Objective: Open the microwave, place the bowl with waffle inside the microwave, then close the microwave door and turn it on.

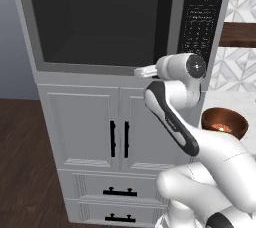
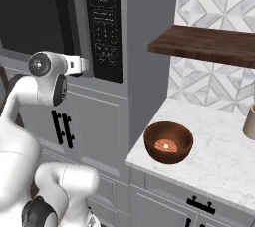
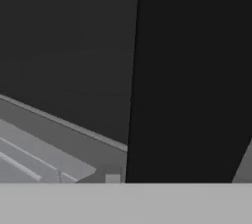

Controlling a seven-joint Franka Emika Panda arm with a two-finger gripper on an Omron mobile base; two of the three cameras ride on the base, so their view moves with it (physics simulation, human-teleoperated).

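Microwave (image 1: 115, 22) is sitting above the white cabinet (image 1: 100, 132), its door (image 1: 100, 19) lying shut. Gripper (image 1: 142, 72) is reaching at the door's lower edge beside the black handle strip (image 3: 189, 75), close in front of the hand camera; jaw state cannot be told. Keypad (image 2: 104, 27) is facing forward. Bowl (image 2: 168, 142) is resting on the counter (image 2: 219, 156) to the right, holding the waffle (image 2: 167, 146).
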